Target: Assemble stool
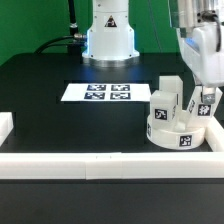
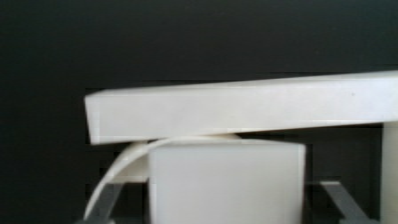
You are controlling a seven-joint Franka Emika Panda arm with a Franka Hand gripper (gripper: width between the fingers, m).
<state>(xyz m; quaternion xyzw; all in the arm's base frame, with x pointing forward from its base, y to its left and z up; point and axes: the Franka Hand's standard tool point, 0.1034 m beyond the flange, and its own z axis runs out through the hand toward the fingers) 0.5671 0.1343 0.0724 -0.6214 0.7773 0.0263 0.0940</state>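
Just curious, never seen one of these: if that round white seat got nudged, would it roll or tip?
Probably neither. The seat lies flat on the table, a thick, wide disc, so it would likely slide. It looks like rigid plastic, so it shouldn't flex. The legs standing on it might make it slightly top-heavy.

- Work surface: flat matte black table top (image 1: 60,105), evenly lit.
- Border: long white plastic rails (image 1: 90,163) along the near edge and the exterior view's left.
- Backdrop: green wall (image 1: 35,25) behind the table.
- Fixed item: marker board (image 1: 97,93) lying flat, mid-table.

exterior: faces robot base, wide | wrist: tight on leg (image 2: 222,180) (shared)
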